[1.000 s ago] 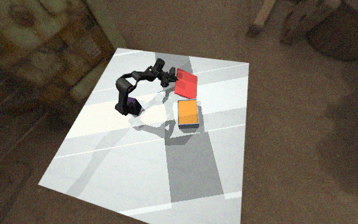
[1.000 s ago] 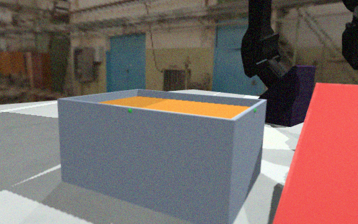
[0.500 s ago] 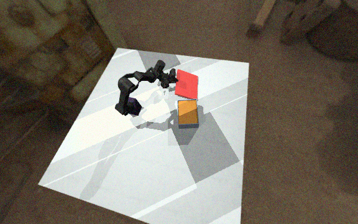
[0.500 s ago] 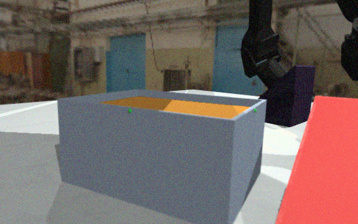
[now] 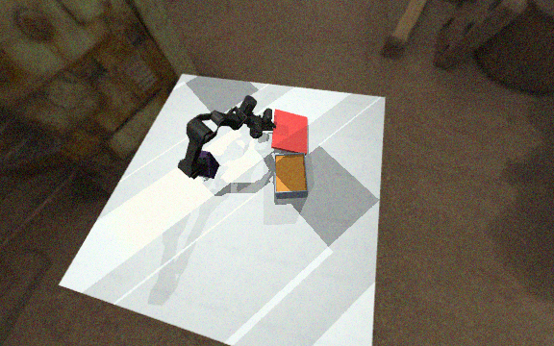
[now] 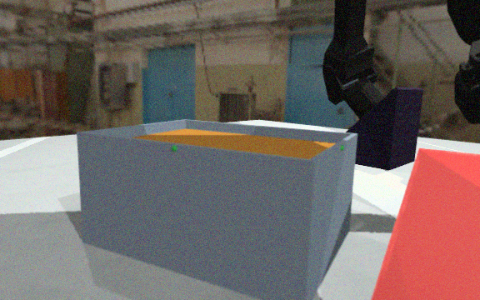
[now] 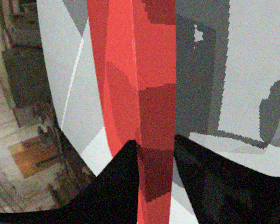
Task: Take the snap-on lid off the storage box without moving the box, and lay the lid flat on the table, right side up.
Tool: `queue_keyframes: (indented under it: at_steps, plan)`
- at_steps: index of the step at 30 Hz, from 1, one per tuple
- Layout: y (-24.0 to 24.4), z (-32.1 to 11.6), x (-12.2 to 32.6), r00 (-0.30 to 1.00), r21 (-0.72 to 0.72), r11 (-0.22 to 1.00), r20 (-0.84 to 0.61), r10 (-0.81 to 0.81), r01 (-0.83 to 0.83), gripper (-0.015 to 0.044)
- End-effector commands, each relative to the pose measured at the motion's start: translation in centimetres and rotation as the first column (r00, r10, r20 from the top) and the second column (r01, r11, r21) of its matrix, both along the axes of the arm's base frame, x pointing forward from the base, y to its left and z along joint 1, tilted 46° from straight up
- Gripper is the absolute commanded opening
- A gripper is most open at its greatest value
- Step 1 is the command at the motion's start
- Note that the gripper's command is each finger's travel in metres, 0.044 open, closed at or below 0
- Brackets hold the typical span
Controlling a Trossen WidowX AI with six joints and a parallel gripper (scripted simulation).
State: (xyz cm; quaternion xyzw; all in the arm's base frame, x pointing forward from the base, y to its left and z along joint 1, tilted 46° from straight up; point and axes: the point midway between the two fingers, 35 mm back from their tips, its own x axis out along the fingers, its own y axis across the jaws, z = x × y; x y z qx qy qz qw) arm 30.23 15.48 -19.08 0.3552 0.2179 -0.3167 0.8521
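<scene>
The red lid (image 5: 289, 132) (image 6: 452, 233) (image 7: 156, 65) is off the box and tilted, beside the box's far end in the top view and at the right in the exterior view. My gripper (image 5: 273, 126) (image 7: 154, 144) is shut on the lid's edge; the wrist view shows the edge between both black fingertips. Whether the lid's lower edge touches the table cannot be told. The grey-blue storage box (image 5: 290, 195) (image 6: 198, 200) stands upright and open, with an orange surface (image 5: 290, 173) (image 6: 232, 140) inside. The gripper's fingertips are out of frame in the exterior view.
The white and grey table (image 5: 239, 269) (image 6: 15, 179) carries shadows of the arm and box. A dark purple block (image 5: 208, 164) (image 6: 407, 129) stands by the arm's base. The table's far edge lies beyond the lid in the top view.
</scene>
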Motion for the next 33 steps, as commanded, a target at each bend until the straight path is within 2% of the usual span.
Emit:
queue_keyframes:
  at_steps: [1,13,23,25,31,33]
  plan:
    - [-1.5,-1.1,-0.7,0.999,-0.032,0.999,-0.033,-0.010,0.009,0.0000]
    - [-1.5,-1.1,-0.7,0.999,-0.032,0.999,-0.033,-0.010,0.009,0.0000]
    - [-0.3,-0.2,0.0,0.999,-0.032,0.999,-0.033,-0.010,0.009,0.0263]
    - [-0.3,-0.2,0.0,0.999,-0.032,0.999,-0.033,-0.010,0.009,0.0275]
    - [-0.6,-0.2,-1.3,0.999,-0.031,0.999,-0.034,-0.010,0.009,0.0433]
    - [-0.6,-0.1,-1.7,0.999,-0.031,0.999,-0.035,-0.010,0.009,0.0440]
